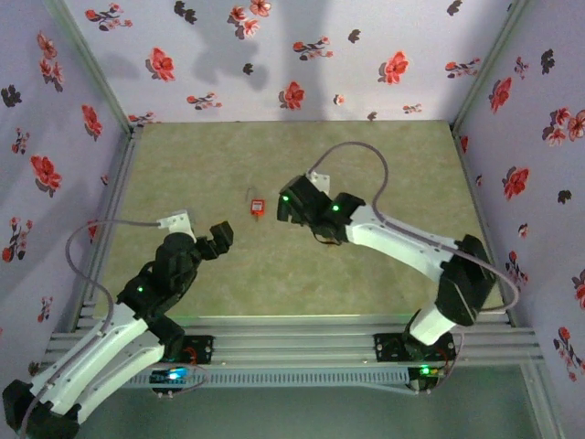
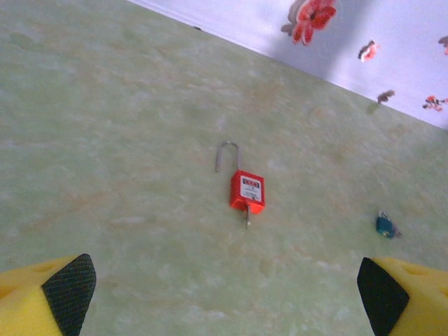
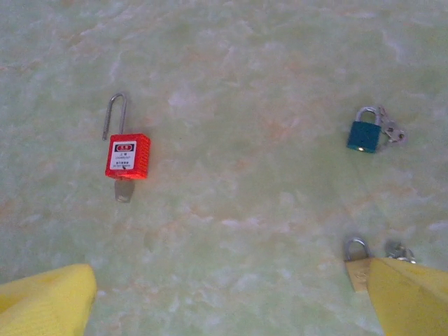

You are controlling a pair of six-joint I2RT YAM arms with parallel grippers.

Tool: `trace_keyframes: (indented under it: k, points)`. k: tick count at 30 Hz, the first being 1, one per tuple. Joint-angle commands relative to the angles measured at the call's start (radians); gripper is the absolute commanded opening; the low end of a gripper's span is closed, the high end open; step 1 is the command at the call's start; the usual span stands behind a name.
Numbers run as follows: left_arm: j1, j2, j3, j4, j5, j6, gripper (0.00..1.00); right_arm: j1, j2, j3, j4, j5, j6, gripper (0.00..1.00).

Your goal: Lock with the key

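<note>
the left gripper [image 2: 224, 297] and right gripper [image 3: 231, 297] both hover released, jaws wide, over a red padlock [image 3: 127, 155] with its key [image 3: 124, 190] inserted and shackle [image 3: 114, 105] open.

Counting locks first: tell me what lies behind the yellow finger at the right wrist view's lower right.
A brass padlock peeks out from behind the finger: shackle and one corner of the body show, with metal, likely keys, beside it. The rest of it is covered.
</note>
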Motion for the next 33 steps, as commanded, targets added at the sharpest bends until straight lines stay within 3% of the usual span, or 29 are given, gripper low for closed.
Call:
trace_keyframes:
  k: [1,23,33]
  points:
    - [0.007,-0.038,0.013,-0.040,-0.092,-0.016,1.00,0.015,0.097,0.086,-0.069,0.038,-0.025,0.99]
    - [0.006,-0.087,0.005,-0.092,-0.200,-0.037,1.00,0.022,0.567,0.587,-0.209,-0.058,-0.069,0.99]
    - [0.007,-0.088,0.007,-0.100,-0.204,-0.045,1.00,0.022,0.739,0.784,-0.275,-0.122,-0.095,0.89]
